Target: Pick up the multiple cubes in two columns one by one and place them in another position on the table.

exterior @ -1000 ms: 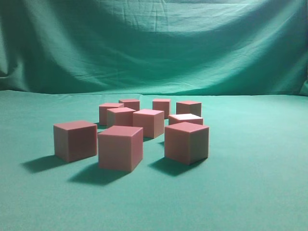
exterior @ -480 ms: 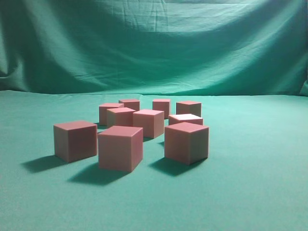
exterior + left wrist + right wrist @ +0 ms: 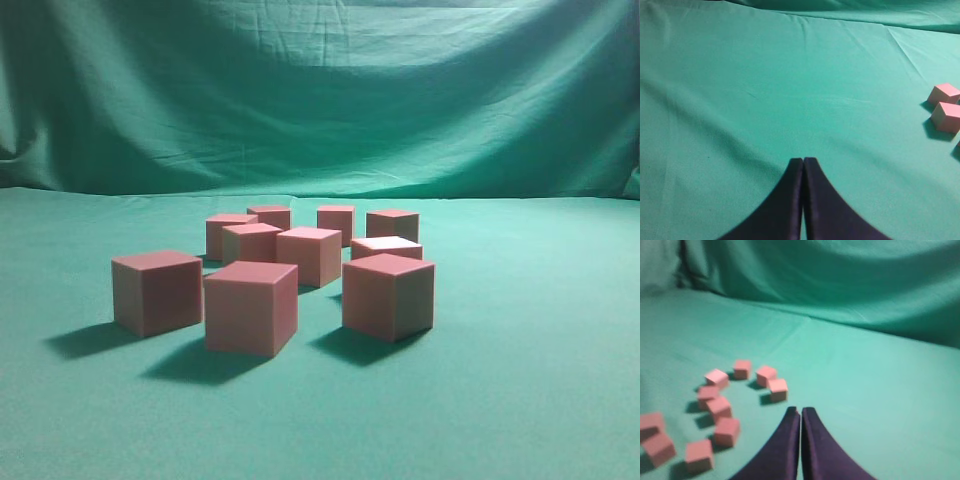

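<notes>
Exterior view: ten pinkish-red cubes [image 3: 250,307] sit in a loose cluster at the middle of the green counter [image 3: 540,380], three large in the foreground, the others behind; a draped green backdrop [image 3: 320,90] fills the upper frame.

Left wrist view: the left gripper [image 3: 803,162] at bottom center has its tips pressed together over bare cloth; two cubes lie at the right edge.

Right wrist view: the right gripper [image 3: 800,412] likewise has its tips together, holding nothing; cubes are scattered at lower left.
</notes>
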`<state>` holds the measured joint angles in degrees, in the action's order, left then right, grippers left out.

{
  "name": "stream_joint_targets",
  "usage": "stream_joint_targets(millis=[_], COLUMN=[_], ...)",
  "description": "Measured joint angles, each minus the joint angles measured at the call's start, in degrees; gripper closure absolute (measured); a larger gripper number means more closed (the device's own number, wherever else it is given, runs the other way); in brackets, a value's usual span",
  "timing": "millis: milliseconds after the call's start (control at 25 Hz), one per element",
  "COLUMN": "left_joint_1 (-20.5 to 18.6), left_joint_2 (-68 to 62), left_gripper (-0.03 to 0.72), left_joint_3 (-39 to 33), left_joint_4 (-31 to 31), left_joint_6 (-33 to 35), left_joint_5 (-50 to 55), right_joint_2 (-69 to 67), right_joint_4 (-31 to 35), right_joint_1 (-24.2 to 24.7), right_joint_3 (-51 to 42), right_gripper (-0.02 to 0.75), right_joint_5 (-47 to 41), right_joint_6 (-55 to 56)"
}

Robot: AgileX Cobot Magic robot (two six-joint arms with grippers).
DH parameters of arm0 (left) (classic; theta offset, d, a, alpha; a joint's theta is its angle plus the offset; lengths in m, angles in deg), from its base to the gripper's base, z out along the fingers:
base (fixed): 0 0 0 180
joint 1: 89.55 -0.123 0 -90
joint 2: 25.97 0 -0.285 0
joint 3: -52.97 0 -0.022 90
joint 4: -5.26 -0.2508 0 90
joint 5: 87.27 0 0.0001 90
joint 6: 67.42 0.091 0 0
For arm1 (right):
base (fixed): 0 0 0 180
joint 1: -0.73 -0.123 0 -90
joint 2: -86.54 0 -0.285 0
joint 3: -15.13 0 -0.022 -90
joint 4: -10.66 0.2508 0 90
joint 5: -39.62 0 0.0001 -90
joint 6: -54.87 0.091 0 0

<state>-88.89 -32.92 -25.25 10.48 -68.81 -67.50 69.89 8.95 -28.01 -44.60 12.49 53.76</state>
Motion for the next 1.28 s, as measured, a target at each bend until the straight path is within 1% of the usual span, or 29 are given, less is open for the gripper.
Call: stream_joint_targets(millis=[240, 400, 600, 800, 920, 1000, 1280], left_joint_1=[0.0, 0.0, 0.0, 0.0, 0.0, 0.0, 0.0], left_joint_2=[0.0, 0.0, 0.0, 0.0, 0.0, 0.0, 0.0], left_gripper=[0.688, 0.688, 0.688, 0.688, 0.688, 0.688, 0.688], left_joint_3=[0.0, 0.0, 0.0, 0.0, 0.0, 0.0, 0.0], left_joint_4=[0.0, 0.0, 0.0, 0.0, 0.0, 0.0, 0.0], left_joint_6=[0.0, 0.0, 0.0, 0.0, 0.0, 0.0, 0.0], left_joint_5=[0.0, 0.0, 0.0, 0.0, 0.0, 0.0, 0.0], right_joint_2=[8.8, 9.6, 9.6, 9.6, 9.6, 9.6, 9.6], right_joint_4=[-0.6, -0.6, -0.6, -0.6, -0.7, -0.9, -1.2], right_joint_1=[7.3, 12.2, 16.1, 19.4, 22.1, 23.0, 23.1], right_joint_3=[-7.4, -12.2, -18.0, -18.9, -19.0, -19.1, -19.1], right_gripper=[0.738, 0.738, 0.738, 0.738, 0.738, 0.738, 0.738], right_joint_5=[1.6, 3.5, 7.8, 7.7, 6.3, 5.7, 4.7], right_joint_6=[0.0, 0.2, 0.7, 5.4, 6.1, 6.1, 5.7])
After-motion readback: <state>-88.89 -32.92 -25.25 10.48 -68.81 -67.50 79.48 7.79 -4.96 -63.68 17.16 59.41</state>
